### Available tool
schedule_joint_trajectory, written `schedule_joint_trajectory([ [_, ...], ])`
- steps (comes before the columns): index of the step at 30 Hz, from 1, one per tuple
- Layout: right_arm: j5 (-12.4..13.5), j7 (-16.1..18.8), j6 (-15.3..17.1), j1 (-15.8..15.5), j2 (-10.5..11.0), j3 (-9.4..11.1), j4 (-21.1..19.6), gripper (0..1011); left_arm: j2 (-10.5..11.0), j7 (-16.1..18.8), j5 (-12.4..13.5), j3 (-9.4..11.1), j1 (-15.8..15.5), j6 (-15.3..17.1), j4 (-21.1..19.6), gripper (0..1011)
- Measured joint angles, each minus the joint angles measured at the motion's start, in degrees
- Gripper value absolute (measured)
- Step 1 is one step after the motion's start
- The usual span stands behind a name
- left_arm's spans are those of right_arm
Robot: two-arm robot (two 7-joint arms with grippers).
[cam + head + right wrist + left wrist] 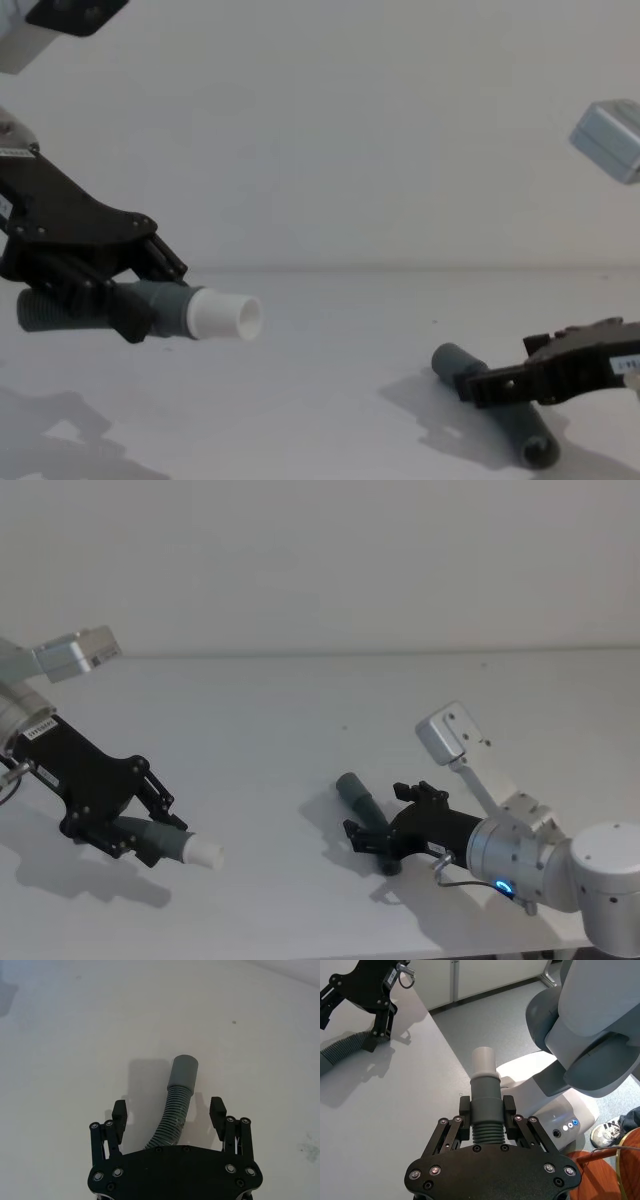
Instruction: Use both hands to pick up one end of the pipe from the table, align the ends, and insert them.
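My left gripper (160, 825) is shut on the smooth cuff of one dark grey pipe piece (172, 840) and holds it above the table (300, 710) at the left. Its white plug tip (222, 314) sticks out past the fingers towards the right; the left wrist view has the same tip (483, 1061) beyond the left gripper (486, 1110). The other pipe piece (358, 795) lies on the table right of centre. My right gripper (168, 1109) is open and low over it, one finger on each side of the ribbed part. Its smooth grey cuff (183, 1071) points away from the gripper.
The table's front edge runs just below the right arm (560, 865) in the head view. A plain wall (320, 560) stands behind the far edge. Bare table surface lies between the two pipe pieces.
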Motion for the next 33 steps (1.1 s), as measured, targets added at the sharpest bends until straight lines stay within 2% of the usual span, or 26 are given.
schedule_joint_trajectory([
  [12,0.53,0.40,1.04,1.35,-0.45,-1.17,1.98,1004,0.00,0.00,0.00,0.00,0.00,0.00,0.00,353],
  [30,0.94,-1.41,1.43,2.48,-1.67,-1.63,5.11,1004,0.01,0.00,0.00,0.00,0.00,0.00,0.00,353],
  [33,0.92,-1.57,1.33,2.65,-1.78,-1.68,5.59,971,0.00,0.00,0.00,0.00,0.00,0.00,0.00,353],
])
